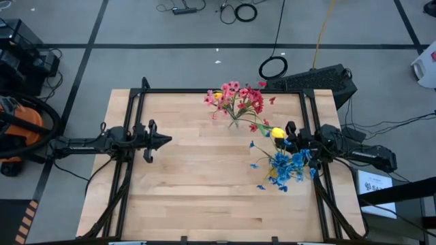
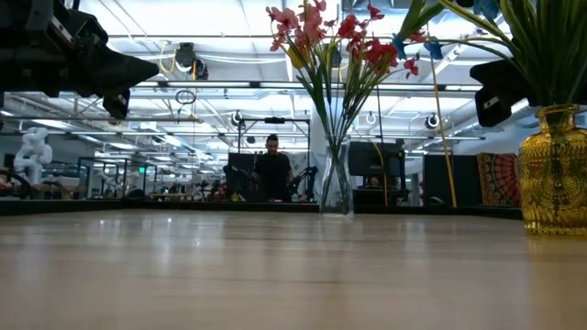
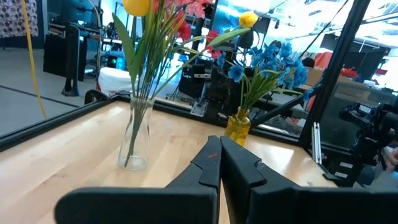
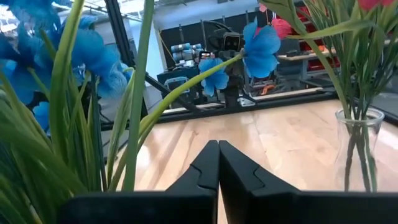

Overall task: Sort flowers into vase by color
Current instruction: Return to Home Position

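Observation:
A clear glass vase at the table's far middle holds pink and red flowers by their green stems. An amber vase near the right edge holds blue flowers. A yellow bud hangs between the two bunches. My left gripper is shut, level above the table's left part and pointing at the vases. My right gripper is shut too, level beside the blue flowers, whose leaves crowd its wrist view. Neither holds anything.
A black frame runs along the table's far and side edges. Bare wood lies between the arms and along the near side. In the low view a person stands in the room beyond the far edge.

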Controlling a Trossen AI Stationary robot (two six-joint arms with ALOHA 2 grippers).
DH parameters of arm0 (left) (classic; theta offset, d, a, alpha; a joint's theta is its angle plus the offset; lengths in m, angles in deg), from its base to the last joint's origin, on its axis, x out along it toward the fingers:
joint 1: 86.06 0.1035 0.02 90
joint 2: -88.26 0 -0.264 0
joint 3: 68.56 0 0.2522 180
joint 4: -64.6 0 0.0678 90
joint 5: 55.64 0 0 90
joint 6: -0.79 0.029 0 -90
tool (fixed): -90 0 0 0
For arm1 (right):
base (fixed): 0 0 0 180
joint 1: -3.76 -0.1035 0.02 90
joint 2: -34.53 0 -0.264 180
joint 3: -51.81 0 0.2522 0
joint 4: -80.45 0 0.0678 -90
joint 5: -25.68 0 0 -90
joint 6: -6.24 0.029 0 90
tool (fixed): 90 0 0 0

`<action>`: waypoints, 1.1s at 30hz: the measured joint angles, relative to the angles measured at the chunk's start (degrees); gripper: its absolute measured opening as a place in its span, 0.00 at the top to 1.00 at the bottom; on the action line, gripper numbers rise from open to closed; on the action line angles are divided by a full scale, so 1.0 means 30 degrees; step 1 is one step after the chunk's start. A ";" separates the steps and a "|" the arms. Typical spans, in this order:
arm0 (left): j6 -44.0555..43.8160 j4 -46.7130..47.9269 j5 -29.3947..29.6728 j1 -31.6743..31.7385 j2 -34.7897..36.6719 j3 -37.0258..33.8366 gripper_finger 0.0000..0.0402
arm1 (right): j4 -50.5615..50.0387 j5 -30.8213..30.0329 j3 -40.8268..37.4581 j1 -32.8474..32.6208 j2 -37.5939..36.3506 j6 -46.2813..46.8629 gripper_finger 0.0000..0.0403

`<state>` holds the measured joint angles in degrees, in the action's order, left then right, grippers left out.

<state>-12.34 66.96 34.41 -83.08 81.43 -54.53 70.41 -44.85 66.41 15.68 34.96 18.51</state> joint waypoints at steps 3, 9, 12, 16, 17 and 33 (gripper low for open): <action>0.0000 -0.0004 0.0000 -0.0003 0.0000 0.0000 0.98 | 0.0000 0.0000 0.0000 0.0000 0.0000 0.0204 1.00; 0.0000 0.0000 0.0000 0.0000 0.0000 0.0000 0.98 | -0.0007 -0.0007 0.0000 0.0000 0.0000 0.0242 1.00; 0.0000 0.0000 0.0000 0.0000 0.0000 0.0000 0.98 | -0.0007 -0.0007 0.0000 0.0000 0.0000 0.0234 1.00; 0.0000 0.0000 0.0000 0.0000 0.0000 0.0000 0.98 | -0.0015 -0.0015 0.0000 0.0000 0.0000 0.0198 1.00; 0.0000 0.0000 0.0000 0.0000 0.0000 0.0000 0.98 | -0.0008 -0.0015 0.0000 0.0000 0.0000 0.0197 1.00; 0.0004 -0.0007 0.0000 0.0000 0.0000 0.0000 0.98 | -0.0022 -0.0022 0.0000 0.0000 0.0000 0.0190 1.00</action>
<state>-12.32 66.94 34.41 -83.08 81.43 -54.53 70.35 -44.92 66.41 15.68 34.96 19.08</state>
